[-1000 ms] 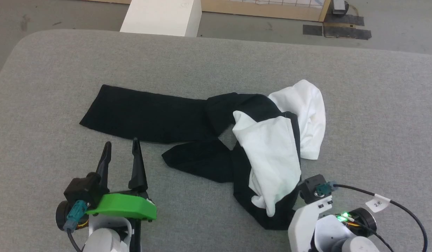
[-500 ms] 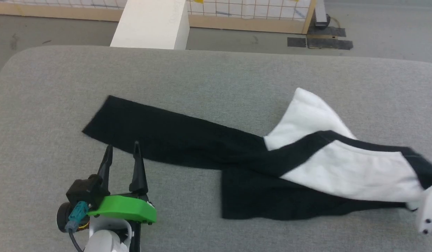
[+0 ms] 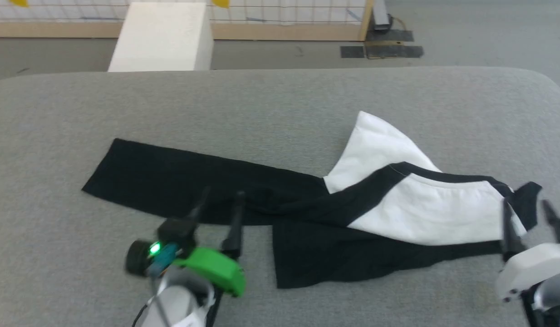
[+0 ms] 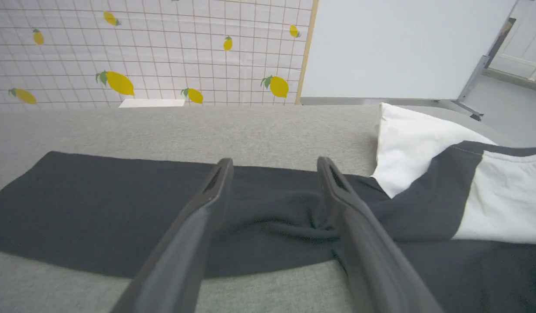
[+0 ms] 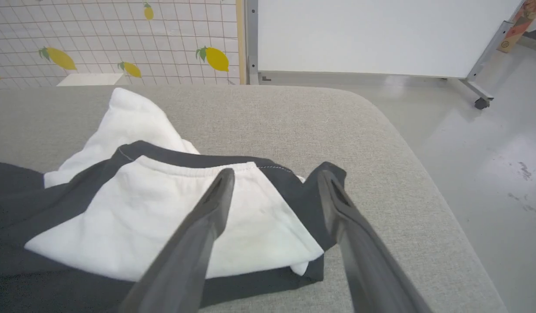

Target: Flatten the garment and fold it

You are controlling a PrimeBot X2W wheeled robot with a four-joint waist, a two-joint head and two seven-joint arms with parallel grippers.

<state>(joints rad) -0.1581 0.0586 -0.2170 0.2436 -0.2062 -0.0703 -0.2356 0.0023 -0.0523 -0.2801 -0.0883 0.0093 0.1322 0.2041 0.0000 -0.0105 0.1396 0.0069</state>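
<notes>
The garment lies spread across the grey padded surface, running from left to right in the head view. One long black sleeve stretches flat to the left. To the right the white body panels are folded over each other, with a black band crossing between them and a second black layer lying along the near edge. The left hand is at the near edge of the long sleeve, close to where the sleeve meets the body. Its two fingers are spread wide and hold nothing. In the left wrist view the tips of this hand stand over a small pucker in the black cloth; they do not touch it. The right hand is at the garment's far right end, also wide apart and empty. In the right wrist view one finger stands over the white panel and the other over the black corner that points off to the right, the cloth's end lying between and beneath them. A white box stands on the floor beyond the surface.
</notes>
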